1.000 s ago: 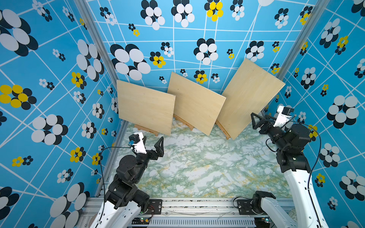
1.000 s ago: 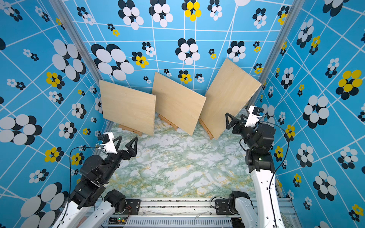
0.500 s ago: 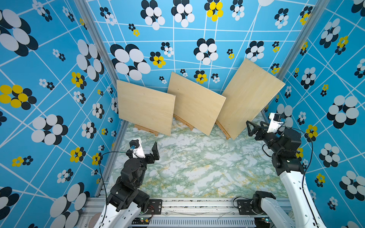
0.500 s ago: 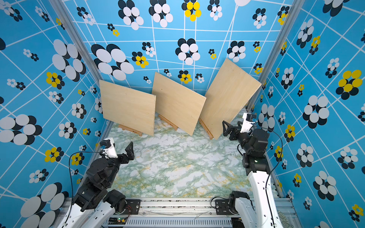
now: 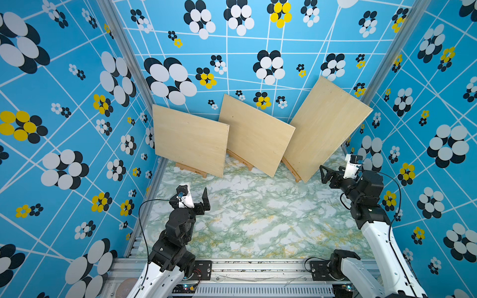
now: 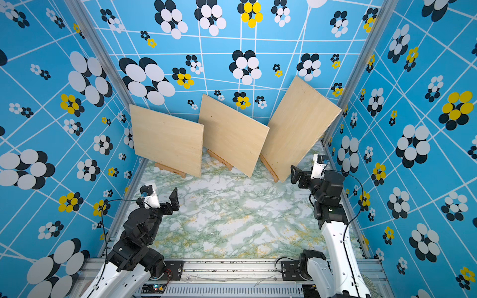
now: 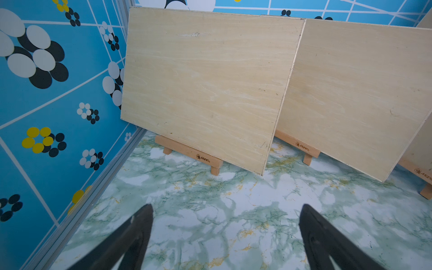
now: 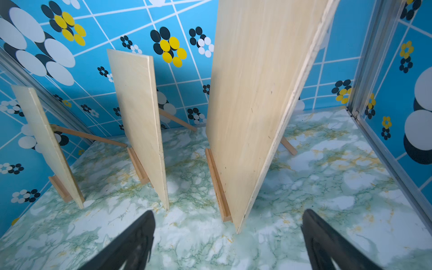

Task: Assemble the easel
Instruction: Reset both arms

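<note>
The left end effector (image 7: pixel 226 207) has pulled back and rolled; the right end effector (image 8: pixel 228 211) has sunk toward the rightmost wooden board's (image 5: pixel 325 129) lower corner.

robot test cell, patterned blue walls (image 5: pixel 64 108), marble-print tabletop (image 5: pixel 258 219), aluminium frame (image 5: pixel 258 265)

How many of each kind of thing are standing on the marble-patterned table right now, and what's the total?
Pale rectangular plywood boards: 3
Small light-wood tabletop easels, one under each board: 3
Total: 6
</note>
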